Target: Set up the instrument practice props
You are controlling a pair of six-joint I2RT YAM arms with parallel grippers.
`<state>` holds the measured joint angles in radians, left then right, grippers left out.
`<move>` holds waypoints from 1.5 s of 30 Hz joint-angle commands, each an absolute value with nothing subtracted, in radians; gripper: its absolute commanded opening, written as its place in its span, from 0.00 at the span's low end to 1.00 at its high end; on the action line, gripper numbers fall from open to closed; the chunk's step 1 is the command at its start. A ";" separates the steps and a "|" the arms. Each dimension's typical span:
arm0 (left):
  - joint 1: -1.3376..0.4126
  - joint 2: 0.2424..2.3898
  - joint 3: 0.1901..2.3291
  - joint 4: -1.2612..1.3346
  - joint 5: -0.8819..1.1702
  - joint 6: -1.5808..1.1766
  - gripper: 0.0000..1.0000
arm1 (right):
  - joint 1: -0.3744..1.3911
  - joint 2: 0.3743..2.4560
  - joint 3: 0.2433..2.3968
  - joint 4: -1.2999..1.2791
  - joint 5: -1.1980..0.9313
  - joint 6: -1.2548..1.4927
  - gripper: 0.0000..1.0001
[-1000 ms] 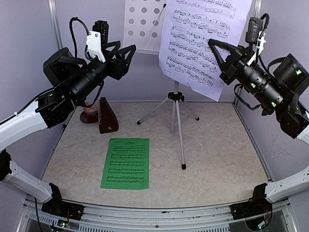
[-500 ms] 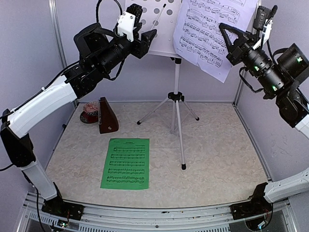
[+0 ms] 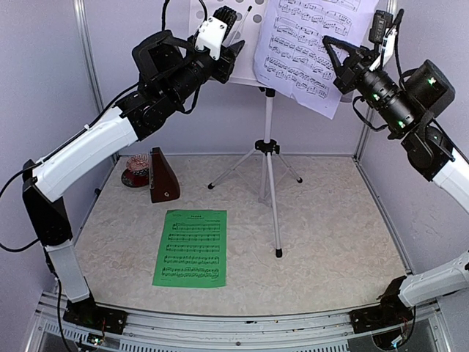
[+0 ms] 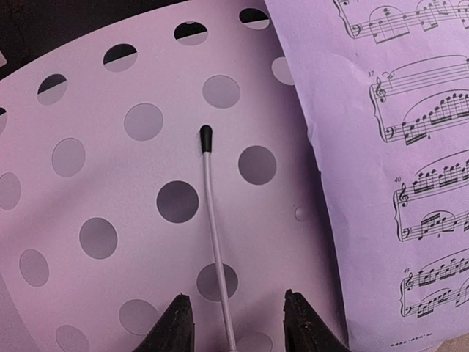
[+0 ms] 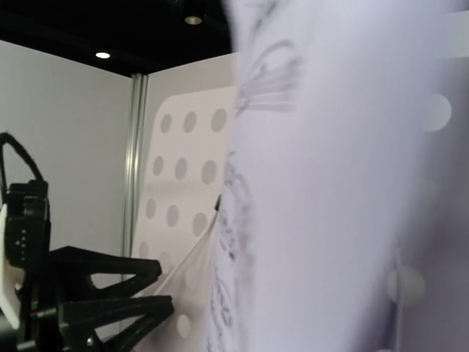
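Observation:
The silver tripod music stand [image 3: 268,147] stands at mid-table, its perforated desk [image 3: 212,22] at the top edge. My left gripper [image 3: 233,53] is at the desk's lower edge, open. In the left wrist view its fingers [image 4: 176,326] stand on either side of the desk's thin wire page holder [image 4: 215,220] without touching it. My right gripper [image 3: 327,44] is shut on the right part of the lavender music sheet [image 3: 300,44] and holds it in front of the desk [image 5: 183,176]. That sheet [image 5: 337,183] hides the right fingers in the right wrist view. The green sheet [image 3: 190,248] lies flat on the table. The brown metronome [image 3: 163,176] stands at the left.
A small red patterned round object [image 3: 135,170] sits behind the metronome. The tripod legs [image 3: 275,220] spread over mid-table. Booth walls and a metal post [image 3: 82,44] close in the left, back and right.
My left arm rose and swung right up to the stand's desk, its jaws narrowing around the wire holder. My right gripper lifted the lavender sheet higher and toward the desk.

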<state>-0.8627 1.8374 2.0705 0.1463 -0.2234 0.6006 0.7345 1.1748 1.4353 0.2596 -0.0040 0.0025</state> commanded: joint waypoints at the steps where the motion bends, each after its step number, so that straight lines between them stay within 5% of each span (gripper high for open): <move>1: -0.851 1.870 2.127 0.164 -0.255 0.637 0.39 | 0.703 1.185 1.459 0.313 -0.047 0.036 0.00; 22: -0.849 1.805 1.991 0.353 -0.307 0.637 0.00 | 0.649 1.252 1.472 0.346 -0.062 0.052 0.00; 45: -0.742 1.709 1.834 0.574 -0.081 0.283 0.00 | 0.629 1.275 1.470 0.324 -0.027 0.031 0.00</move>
<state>-0.7704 1.7737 1.8603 0.4221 -0.1215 0.3908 0.6445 1.2705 1.4483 0.3122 -0.0433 0.0418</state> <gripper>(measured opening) 0.024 0.005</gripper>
